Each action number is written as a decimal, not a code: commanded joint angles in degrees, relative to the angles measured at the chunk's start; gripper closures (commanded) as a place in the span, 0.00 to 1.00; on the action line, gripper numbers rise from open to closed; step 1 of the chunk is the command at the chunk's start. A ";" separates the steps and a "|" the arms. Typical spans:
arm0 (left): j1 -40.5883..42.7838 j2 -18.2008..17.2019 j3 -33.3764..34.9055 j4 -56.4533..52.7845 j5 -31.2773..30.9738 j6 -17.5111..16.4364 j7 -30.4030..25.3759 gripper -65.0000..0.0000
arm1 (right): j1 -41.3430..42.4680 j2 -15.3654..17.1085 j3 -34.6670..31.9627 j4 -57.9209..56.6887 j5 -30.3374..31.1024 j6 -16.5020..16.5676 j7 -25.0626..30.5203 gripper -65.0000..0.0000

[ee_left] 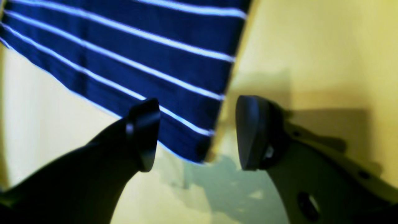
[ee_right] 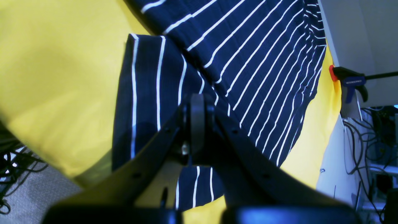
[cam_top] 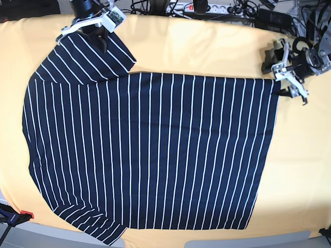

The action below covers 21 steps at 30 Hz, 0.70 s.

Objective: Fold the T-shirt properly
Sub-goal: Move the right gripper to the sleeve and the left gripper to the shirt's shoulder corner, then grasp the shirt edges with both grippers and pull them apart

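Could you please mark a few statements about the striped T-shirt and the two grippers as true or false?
1. The T-shirt lies spread flat on the yellow cloth. True.
2. The left gripper is clamped on the hem. False: its jaws stand apart at the shirt's corner, holding nothing.
3. The right gripper is shut over a sleeve. True.
4. The shirt is already folded in half. False: it is one open layer, both sleeves out.
5. An orange-and-blue clamp sits at the table edge. True.

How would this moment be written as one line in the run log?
T-shirt: flat on yellow cloth | left tool: open at hem corner | right tool: shut on sleeve
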<state>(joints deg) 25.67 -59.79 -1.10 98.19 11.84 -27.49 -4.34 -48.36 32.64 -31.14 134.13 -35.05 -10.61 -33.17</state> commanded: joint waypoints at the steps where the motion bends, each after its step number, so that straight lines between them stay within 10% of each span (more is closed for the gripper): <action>1: -1.46 -1.86 1.22 -0.52 1.84 0.55 0.90 0.39 | -0.42 0.37 0.04 0.87 -0.68 -0.72 1.01 1.00; 9: -13.09 -2.43 15.50 -6.64 6.80 0.72 0.92 0.44 | -0.52 0.37 0.07 0.87 -0.68 -0.72 0.46 1.00; 13: -16.37 -2.43 18.64 -7.54 7.63 0.70 3.58 0.95 | -1.31 0.42 0.07 0.87 -0.72 2.08 -1.05 1.00; 21: -19.50 -2.43 18.67 -7.41 4.20 2.51 4.37 1.00 | -5.25 0.42 0.07 0.87 4.87 9.79 -0.90 0.58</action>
<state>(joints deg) 6.63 -60.93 17.87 90.89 15.35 -24.82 -1.63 -53.15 32.67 -31.05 134.13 -29.54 -0.34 -34.92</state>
